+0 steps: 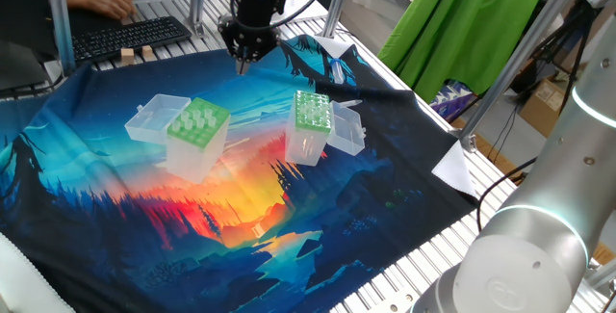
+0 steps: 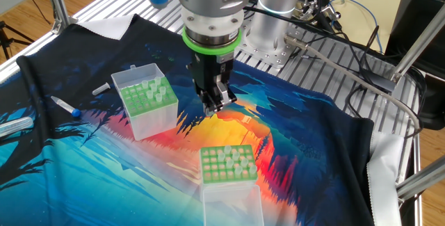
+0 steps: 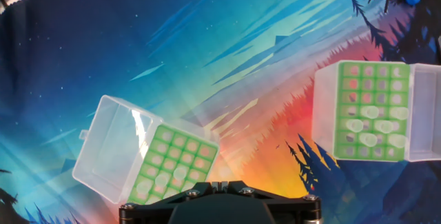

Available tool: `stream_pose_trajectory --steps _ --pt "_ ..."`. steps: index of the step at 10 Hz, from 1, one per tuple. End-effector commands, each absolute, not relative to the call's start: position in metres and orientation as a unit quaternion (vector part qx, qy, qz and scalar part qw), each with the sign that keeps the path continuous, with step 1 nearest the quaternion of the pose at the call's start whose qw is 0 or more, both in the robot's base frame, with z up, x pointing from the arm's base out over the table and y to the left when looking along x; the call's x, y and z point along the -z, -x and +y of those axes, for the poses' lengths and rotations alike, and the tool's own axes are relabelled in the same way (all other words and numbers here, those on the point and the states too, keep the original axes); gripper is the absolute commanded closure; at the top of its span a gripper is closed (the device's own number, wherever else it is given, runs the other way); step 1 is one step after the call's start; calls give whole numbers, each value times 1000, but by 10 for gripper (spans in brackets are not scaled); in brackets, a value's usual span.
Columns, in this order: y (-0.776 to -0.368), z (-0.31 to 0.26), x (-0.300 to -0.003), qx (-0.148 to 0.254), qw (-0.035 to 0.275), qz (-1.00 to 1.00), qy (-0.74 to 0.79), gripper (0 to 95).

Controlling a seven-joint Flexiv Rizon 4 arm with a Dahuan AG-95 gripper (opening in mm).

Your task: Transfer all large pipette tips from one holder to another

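The wide holder (image 1: 197,128) has a light-green top and its clear lid is swung open. It shows in the other fixed view (image 2: 227,165) and low left in the hand view (image 3: 176,165). Whitish pipette tips (image 2: 233,158) stand in it. The narrower box (image 1: 313,113) with a darker green top stands to its right, also with its lid open. Several tips (image 3: 372,124) stand in this box (image 2: 146,99) too. My gripper (image 2: 214,106) hangs above the cloth between the boxes, touching neither. In the hand view the gripper (image 3: 218,182) is shut, and nothing shows between its fingers.
A colourful printed cloth (image 1: 144,226) covers the table. A small tube with a blue part (image 2: 66,106) lies beside the narrower box. A keyboard (image 1: 125,36) and a person's hand are at the far edge. Metal frame posts (image 2: 59,3) stand at the corners.
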State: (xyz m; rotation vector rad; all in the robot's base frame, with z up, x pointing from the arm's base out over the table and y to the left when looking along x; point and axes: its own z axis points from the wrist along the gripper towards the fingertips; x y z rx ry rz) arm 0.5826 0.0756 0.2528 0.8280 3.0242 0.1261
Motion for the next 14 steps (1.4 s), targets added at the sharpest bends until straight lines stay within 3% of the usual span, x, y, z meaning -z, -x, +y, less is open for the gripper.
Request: stream_pose_trajectory --steps 1,2,3,14 --pt "-585 80 -250 -41 5 963 -267 950" --pt "-591 86 -249 -41 4 960 -276 950" --pt "-595 90 -248 -40 4 959 -281 760" --pt "-616 117 -209 -40 7 942 -333 760"
